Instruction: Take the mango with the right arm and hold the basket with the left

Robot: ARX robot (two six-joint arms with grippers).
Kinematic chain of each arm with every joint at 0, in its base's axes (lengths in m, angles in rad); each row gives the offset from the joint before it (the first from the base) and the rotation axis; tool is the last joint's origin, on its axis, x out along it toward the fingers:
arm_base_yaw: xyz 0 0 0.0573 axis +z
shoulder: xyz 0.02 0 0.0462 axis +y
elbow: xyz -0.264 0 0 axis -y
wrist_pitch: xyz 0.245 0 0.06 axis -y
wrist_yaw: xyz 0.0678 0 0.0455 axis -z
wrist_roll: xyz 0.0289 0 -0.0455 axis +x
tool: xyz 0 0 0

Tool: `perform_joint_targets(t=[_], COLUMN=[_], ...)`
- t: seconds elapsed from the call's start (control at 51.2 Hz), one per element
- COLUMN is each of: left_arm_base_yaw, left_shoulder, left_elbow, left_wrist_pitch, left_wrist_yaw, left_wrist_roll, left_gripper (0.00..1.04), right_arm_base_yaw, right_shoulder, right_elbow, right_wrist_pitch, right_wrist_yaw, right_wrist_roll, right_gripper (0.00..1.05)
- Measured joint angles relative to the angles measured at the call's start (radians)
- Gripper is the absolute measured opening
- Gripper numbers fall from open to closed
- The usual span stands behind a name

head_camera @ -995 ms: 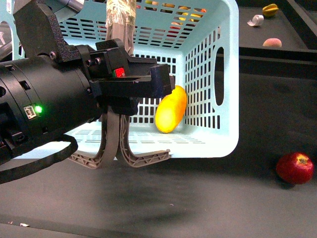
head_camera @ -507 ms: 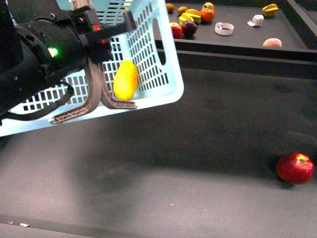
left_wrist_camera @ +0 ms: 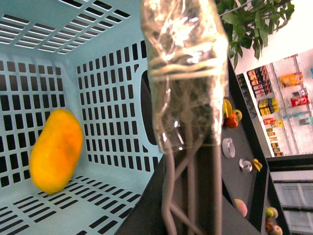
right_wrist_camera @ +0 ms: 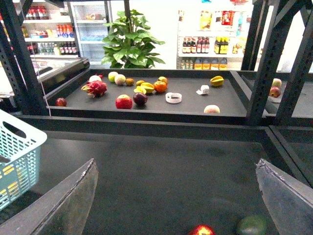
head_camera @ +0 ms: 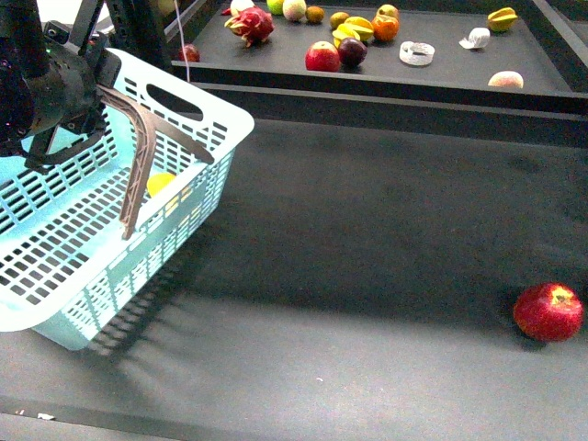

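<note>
Left arm [head_camera: 41, 87]: black and bulky, at the far left edge of the front view, raised above the dark table [head_camera: 386, 230] and angled in over the basket's upper rim.
Left gripper: its tips are hidden in the front view; in the left wrist view its grey-brown fingers show, closed.
Basket [head_camera: 55, 266]: light turquoise, slotted, tilted with its open top toward the camera, handles [head_camera: 138, 165] cut as holes in its walls.
Mango [left_wrist_camera: 56, 149]: yellow-orange, lying inside the basket against a slotted wall; from the front only a yellow patch [head_camera: 161, 182] shows.
Right gripper [right_wrist_camera: 178, 205]: spread wide, holding nothing, over the table.
Red apple [head_camera: 548, 311]: on the table, well apart from the basket.
Back shelf [head_camera: 276, 55]: holds assorted fruit.
</note>
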State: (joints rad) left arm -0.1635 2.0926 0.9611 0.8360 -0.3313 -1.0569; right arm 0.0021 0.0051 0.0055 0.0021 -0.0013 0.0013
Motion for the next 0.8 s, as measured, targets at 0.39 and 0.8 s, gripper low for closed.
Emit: perform_joint_targets(t=[0.39, 0.8], left_arm_base_yaw=[0.015, 0.022], left_shoulder=[0.111, 0.145], left_elbow=[0.149, 0.188], left_wrist_pitch=[-0.103, -0.144], left_wrist_yaw=[-0.058, -0.104], left_wrist_roll=[-0.288, -0.354], left_gripper=[0.05, 0.31], right_arm_base_yaw=[0.000, 0.000], right_shoulder=[0.000, 0.000], right_elbow=[0.000, 0.000], right_wrist_pitch=[0.000, 0.000], right_wrist_yaw=[0.000, 0.000], right_wrist_roll=[0.000, 0.000], right_gripper=[0.96, 0.96])
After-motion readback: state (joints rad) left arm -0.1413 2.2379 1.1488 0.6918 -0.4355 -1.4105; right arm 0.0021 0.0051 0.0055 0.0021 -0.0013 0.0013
